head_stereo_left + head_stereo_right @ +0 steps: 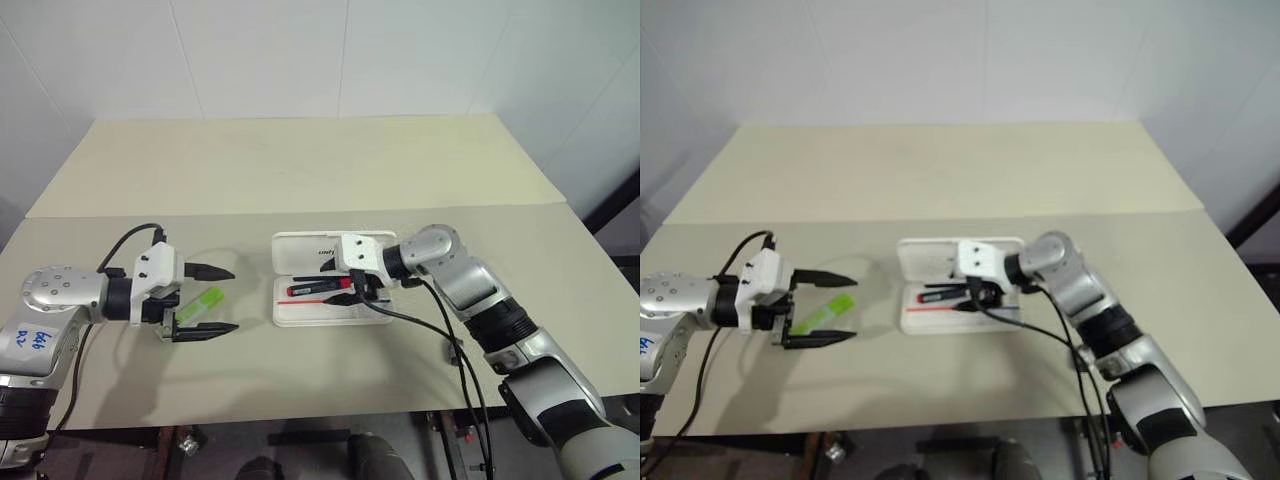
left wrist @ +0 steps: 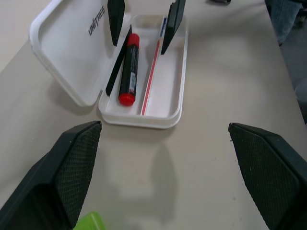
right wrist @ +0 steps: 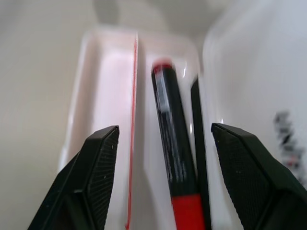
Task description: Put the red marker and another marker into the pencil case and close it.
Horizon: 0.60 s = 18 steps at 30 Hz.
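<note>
Nearest the head camera, the left gripper (image 1: 212, 299) hovers over the table (image 1: 300, 170) with its jaws spread wide and empty, the light-green highlighter (image 1: 203, 303) lying on the tabletop between its fingers. Well to the right, the red marker (image 2: 128, 70) lies inside the tray of the open white pencil case (image 2: 165, 98), beside a thin red line, lid folded back flat. Over it, the right gripper (image 3: 160, 184) straddles the marker, fingers parted and off the barrel.
</note>
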Each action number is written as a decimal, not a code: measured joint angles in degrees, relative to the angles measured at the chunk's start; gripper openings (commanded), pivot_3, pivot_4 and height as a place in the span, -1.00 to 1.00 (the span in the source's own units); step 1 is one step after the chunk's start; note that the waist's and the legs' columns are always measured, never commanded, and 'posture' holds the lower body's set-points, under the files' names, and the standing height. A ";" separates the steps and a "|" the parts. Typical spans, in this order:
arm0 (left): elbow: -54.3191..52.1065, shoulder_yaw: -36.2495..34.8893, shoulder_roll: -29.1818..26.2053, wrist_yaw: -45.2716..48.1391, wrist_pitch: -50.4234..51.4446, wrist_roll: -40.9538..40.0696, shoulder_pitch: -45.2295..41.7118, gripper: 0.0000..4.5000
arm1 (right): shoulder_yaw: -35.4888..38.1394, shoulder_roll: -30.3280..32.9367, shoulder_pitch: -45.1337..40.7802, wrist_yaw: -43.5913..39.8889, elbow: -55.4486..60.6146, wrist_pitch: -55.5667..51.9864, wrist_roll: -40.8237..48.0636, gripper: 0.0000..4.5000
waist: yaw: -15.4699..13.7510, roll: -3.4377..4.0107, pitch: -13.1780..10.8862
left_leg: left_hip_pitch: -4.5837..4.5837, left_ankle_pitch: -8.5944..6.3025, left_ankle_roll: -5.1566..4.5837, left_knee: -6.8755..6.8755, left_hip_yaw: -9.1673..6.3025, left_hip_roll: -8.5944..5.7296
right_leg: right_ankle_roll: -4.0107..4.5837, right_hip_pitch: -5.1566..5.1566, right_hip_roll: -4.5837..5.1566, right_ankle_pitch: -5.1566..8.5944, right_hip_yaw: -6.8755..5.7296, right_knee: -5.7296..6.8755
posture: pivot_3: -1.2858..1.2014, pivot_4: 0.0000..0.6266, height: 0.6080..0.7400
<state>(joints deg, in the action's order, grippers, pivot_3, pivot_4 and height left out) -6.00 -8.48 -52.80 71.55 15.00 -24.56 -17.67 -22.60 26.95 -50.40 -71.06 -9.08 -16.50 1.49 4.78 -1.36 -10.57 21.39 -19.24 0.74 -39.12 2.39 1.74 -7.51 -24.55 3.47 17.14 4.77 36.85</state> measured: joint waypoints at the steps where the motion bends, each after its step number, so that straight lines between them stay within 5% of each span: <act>1: 0.03 0.03 0.03 0.00 0.00 0.00 -0.04 1.00 | 0.55 0.32 0.22 -0.38 1.63 -1.32 0.83 0.46 | -0.04 0.00 0.00 | 0.00 0.00 0.00 0.00 -0.01 -0.02 | 0.00 0.01 0.02 0.00 -0.01 0.00 | 0.03 -0.52 1.00; 4: 0.07 0.18 0.11 0.00 0.00 0.01 -0.58 1.00 | 2.47 2.13 2.40 -1.22 7.10 -6.23 4.27 0.46 | -0.17 -0.01 0.00 | 0.01 0.00 -0.01 0.00 -0.03 -0.04 | 0.00 0.02 0.04 0.00 -0.03 -0.02 | 0.03 -0.52 1.00; 9: 0.21 0.39 0.30 -0.18 -0.06 0.01 -1.68 1.00 | 6.85 6.65 7.36 -1.98 14.81 -13.35 10.45 0.98 | -0.62 -0.01 0.00 | 0.06 -0.01 -0.02 0.00 -0.10 -0.04 | 0.00 0.02 0.04 0.00 -0.09 -0.08 | 0.03 -0.52 1.00; 18: -0.18 -1.87 0.50 -2.82 1.85 -1.03 1.65 1.00 | 24.71 18.82 19.46 -5.34 17.76 -11.33 21.08 0.98 | -1.53 -0.03 -0.01 | 0.07 -0.06 -0.09 0.03 -0.05 -0.03 | 0.00 0.05 0.02 0.00 -0.08 -0.40 | 0.03 -0.52 1.00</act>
<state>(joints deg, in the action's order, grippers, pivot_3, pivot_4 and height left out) -6.18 -10.35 -52.30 68.73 16.85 -25.59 -16.03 2.11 45.77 -30.94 -76.40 8.68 -27.83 22.57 3.25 -1.39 -10.59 21.46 -19.29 0.65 -39.09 2.34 1.71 -7.51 -24.50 3.49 17.15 4.69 36.45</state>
